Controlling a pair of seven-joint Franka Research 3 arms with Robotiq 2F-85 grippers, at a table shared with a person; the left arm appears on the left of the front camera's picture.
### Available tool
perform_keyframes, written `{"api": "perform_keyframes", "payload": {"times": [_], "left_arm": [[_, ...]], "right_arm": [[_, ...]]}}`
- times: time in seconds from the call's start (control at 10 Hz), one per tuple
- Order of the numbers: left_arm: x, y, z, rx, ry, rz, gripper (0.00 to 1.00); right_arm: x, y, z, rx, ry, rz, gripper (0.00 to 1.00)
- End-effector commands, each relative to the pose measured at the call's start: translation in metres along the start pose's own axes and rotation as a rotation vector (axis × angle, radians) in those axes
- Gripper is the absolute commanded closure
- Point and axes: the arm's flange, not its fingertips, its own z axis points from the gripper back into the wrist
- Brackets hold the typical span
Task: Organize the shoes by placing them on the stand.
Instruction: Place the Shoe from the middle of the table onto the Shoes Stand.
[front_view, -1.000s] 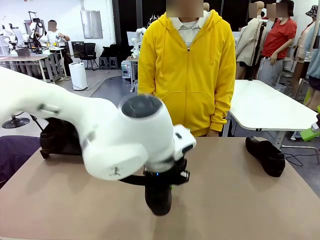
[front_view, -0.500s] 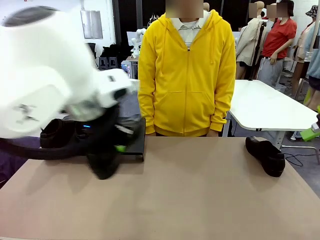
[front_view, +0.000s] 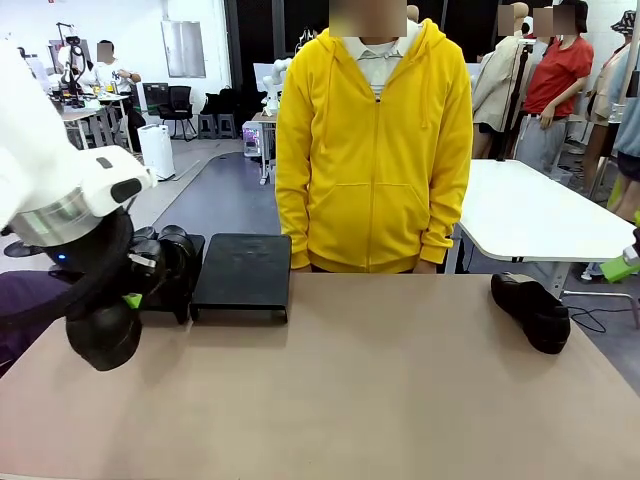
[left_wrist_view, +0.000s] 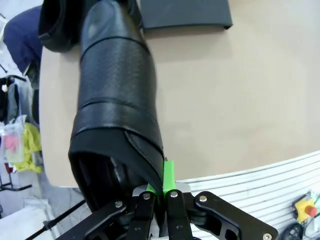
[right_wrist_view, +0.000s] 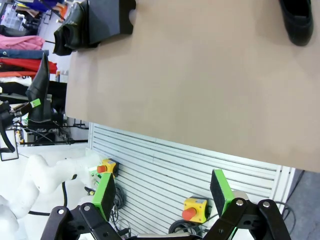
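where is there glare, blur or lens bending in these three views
Front view: evenly lit, sharp. Left wrist view: pale sheen on the glossy black leather loafer, white slatted panel looks bowed. Right wrist view: sharp, no glare on the tan tabletop.

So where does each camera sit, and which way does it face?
Front: fixed on the robot's side, facing the person; the left claw grips a shoe.
Left wrist: on that arm, looking along the gripped shoe toward the stand.
Right wrist: beyond the near edge, facing the table; open right claw below.
Shared: all three show the stand.
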Motion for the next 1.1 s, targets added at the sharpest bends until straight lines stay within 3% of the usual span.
{"api": "perform_keyframes", "payload": {"times": [0.0, 0.3, 0.4, 0.6, 0.8, 1.0], "left_arm": [[0.007, -0.018, 0.004, -0.047, -0.011, -0.067, 1.0], [-0.001, -0.02, 0.001, -0.019, 0.003, -0.048, 1.0], [0.013, -0.03, -0.008, -0.027, 0.019, -0.169, 1.0], [0.077, -0.03, -0.041, -0.092, -0.087, -0.258, 1.0], [0.143, -0.03, -0.09, -0.095, -0.096, -0.232, 1.0], [0.184, -0.037, -0.142, -0.125, -0.047, -0.229, 1.0]], "right_arm": [[0.001, 0.0, 0.003, 0.006, 0.001, 0.001, 0.0], [0.001, 0.0, 0.003, 0.006, 0.001, 0.001, 0.0], [0.001, 0.0, 0.003, 0.006, 0.001, 0.001, 0.0], [0.001, 0.0, 0.003, 0.006, 0.001, 0.001, 0.0], [0.001, 0.0, 0.003, 0.006, 0.001, 0.001, 0.0], [0.001, 0.0, 0.003, 0.006, 0.001, 0.001, 0.0]]}}
